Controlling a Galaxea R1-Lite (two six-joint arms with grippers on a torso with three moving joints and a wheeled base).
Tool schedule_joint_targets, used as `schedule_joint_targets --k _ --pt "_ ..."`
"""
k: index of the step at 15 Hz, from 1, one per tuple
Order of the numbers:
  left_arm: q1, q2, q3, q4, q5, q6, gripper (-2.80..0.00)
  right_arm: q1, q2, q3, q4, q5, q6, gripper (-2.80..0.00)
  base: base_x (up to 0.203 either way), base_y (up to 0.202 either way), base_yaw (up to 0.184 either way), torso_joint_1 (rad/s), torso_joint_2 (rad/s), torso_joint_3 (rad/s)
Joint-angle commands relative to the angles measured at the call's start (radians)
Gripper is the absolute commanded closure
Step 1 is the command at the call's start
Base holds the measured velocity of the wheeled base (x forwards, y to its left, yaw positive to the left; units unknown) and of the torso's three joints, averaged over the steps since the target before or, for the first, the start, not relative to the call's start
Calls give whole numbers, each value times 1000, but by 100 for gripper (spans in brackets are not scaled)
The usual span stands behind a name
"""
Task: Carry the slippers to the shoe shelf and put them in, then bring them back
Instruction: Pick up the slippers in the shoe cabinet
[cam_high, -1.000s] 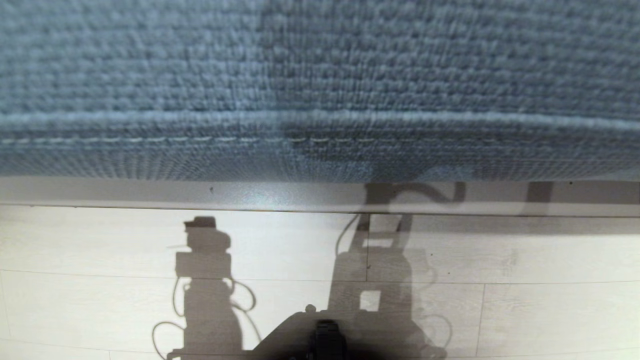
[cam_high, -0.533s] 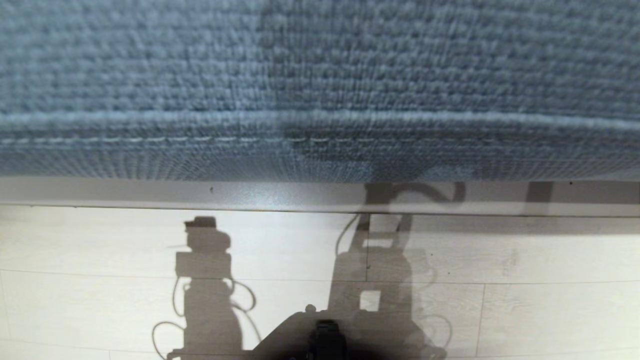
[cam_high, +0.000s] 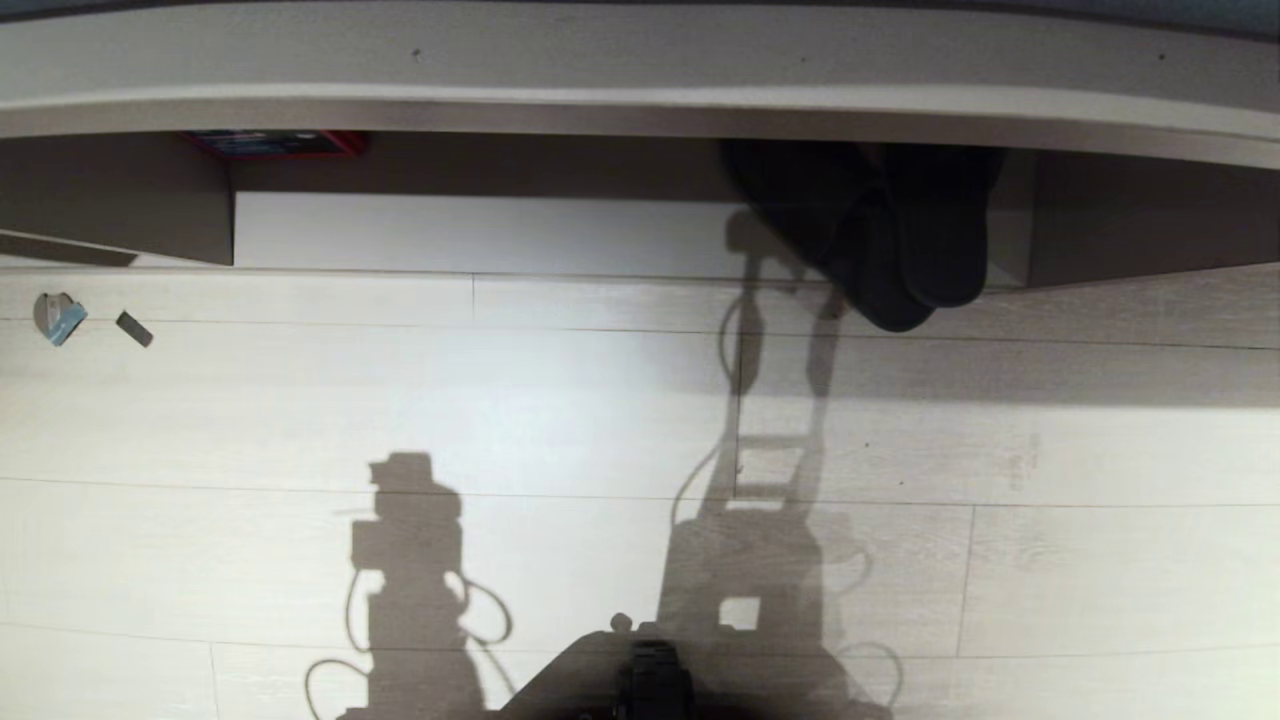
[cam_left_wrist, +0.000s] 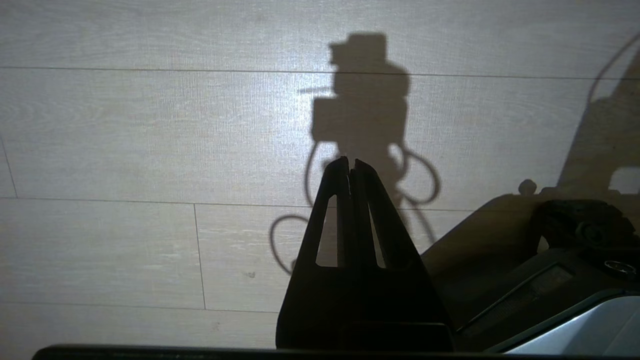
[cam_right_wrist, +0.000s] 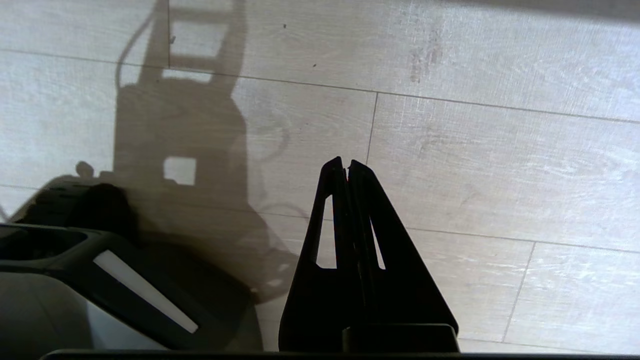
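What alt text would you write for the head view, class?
A long low shelf unit crosses the top above a pale plank floor; dark shoes sit in its right opening. The robot's shadows fall on the floor; no gripper shows.

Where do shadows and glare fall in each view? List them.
Head view: the robot's shadows lie on the pale floor with a bright patch between them; the shoe shelf shades its compartments, where a dark shape cannot be identified. Left wrist view: the shut left tool is a black silhouette over an arm's shadow. Right wrist view: the right tool likewise, beside a broader shadow.
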Motion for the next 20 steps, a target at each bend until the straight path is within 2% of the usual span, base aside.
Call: schedule_joint_targets --k 1,16,19,20 --pt "0 0 0 -2 0 0 0 1 0 0 1 -3 13 0 0 0 0 0 0 0" --pt "0 0 0 -2 0 0 0 1 0 0 2 -7 8 0 0 0 0 0 0 0" --pt "0 0 0 -2 0 0 0 1 90 -22 12 6 -29 0 0 0 0 0 0 0" --pt "0 0 0 -2 0 0 0 2 158 -66 12 24 -16 0 0 0 0 0 0 0"
